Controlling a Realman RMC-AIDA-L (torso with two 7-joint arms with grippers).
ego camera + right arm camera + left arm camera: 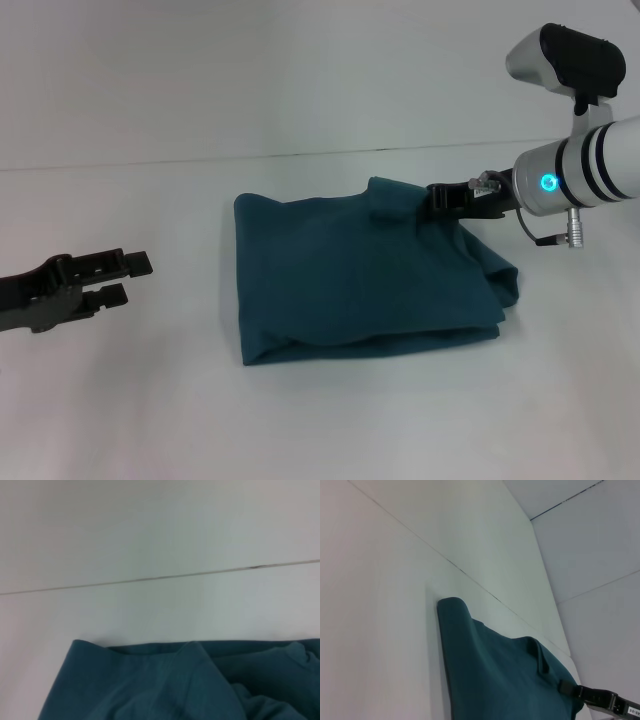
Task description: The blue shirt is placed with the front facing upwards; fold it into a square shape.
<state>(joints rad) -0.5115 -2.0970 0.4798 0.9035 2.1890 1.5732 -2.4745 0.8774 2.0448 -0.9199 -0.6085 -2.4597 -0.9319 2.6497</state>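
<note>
One folded blue shirt (365, 280), two end effectors

Surface: a plain white worktop (130, 400) fills the lower frame, meeting a pale wall along a thin dark seam.
On it: the blue shirt (360, 280), folded into a rumpled, roughly square bundle, lies centre-right of the frame.

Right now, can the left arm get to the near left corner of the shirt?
Probably yes: the left end effector sits open beside the shirt, with only bare table between them.
</note>
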